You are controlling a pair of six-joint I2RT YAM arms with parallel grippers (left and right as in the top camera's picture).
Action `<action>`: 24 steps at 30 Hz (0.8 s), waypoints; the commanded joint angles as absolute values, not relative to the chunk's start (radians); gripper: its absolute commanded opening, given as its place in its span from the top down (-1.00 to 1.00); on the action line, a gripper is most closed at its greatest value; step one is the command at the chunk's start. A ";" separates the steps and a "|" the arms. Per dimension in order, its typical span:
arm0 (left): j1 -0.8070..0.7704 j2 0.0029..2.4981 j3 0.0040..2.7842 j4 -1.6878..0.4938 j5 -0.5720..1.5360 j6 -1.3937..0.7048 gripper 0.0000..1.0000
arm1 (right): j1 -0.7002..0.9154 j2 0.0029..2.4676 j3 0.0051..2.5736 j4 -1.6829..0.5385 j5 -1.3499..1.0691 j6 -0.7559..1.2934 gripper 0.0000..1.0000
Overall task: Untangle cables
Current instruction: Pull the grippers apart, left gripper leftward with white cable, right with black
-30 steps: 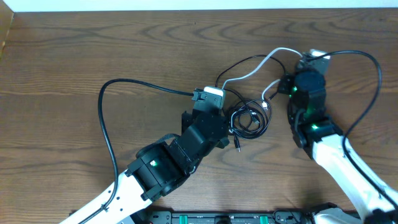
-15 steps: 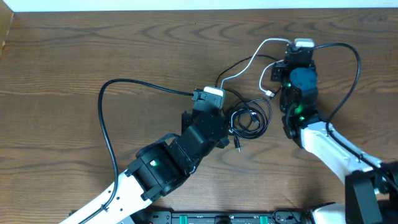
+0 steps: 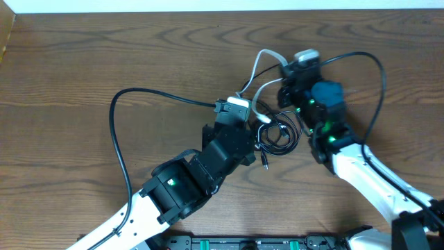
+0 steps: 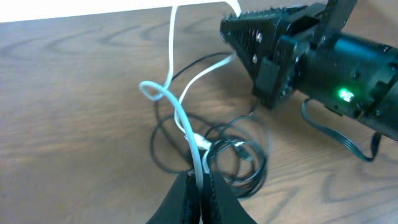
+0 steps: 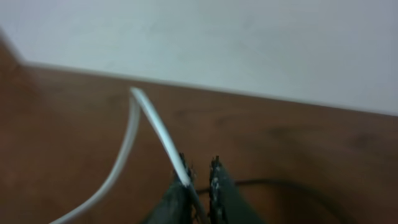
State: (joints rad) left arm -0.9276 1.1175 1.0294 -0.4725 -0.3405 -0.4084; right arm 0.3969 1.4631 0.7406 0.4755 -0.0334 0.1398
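The white cable (image 4: 171,43) looped up off the table (image 3: 83,55) at 12 o'clock from the tangled coil of black cables (image 3: 277,133), which lay flat near mid-table. My left gripper (image 4: 198,179), at 9 o'clock from the coil, was clenched on the white cable's lower run. My right gripper (image 5: 199,173), at 12 o'clock, had the white cable between barely parted fingers; I could not tell if it gripped.

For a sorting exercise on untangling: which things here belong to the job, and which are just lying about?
Job: thin white cable; coiled thin black cables.
Lying about: thick black arm cords; brown wooden table.
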 commanded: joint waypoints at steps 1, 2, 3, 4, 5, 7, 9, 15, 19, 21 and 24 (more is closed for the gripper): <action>-0.925 1.083 1.029 -0.529 -0.504 -0.525 0.85 | 0.413 1.492 0.748 0.449 -0.070 0.159 0.46; -0.925 1.069 1.029 -0.562 -0.566 -0.576 0.85 | 0.413 1.493 0.748 0.435 -0.057 0.160 0.25; -0.925 1.053 1.029 -0.595 -0.624 -0.625 0.85 | 0.413 1.493 0.748 0.424 -0.041 0.160 0.10; -0.925 1.036 1.029 -0.627 -0.672 -0.667 0.85 | 0.411 1.493 0.748 0.413 -0.026 0.160 -0.18; -0.925 1.016 1.029 -0.661 -0.719 -0.713 0.85 | 0.411 1.493 0.748 0.392 -0.007 0.160 -0.46; -0.925 0.973 1.029 -0.719 -0.777 -0.786 0.85 | 0.411 1.493 0.748 0.341 0.006 0.160 -0.70; -0.925 0.937 1.029 -0.748 -0.783 -0.815 0.85 | 0.411 1.493 0.748 0.268 0.005 0.161 -0.95; -0.925 0.891 1.029 -0.764 -0.773 -0.814 0.85 | 0.414 1.493 0.748 0.023 -0.073 0.249 -0.31; -0.925 0.909 1.029 -0.764 -0.771 -0.814 0.85 | 0.417 1.493 0.748 -0.106 -0.228 0.270 -0.23; -0.925 0.920 1.029 -0.762 -0.771 -0.814 0.85 | 0.421 1.493 0.748 -0.153 -0.262 0.270 -0.23; -0.925 0.931 1.029 -0.763 -0.772 -0.813 0.85 | 0.432 1.493 0.737 -0.189 -0.268 0.269 -0.24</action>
State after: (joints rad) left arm -0.9272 0.9260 1.0271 -0.7597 -0.7399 -0.7979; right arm 0.4210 1.4918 0.7414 -0.1841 -0.2127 0.2527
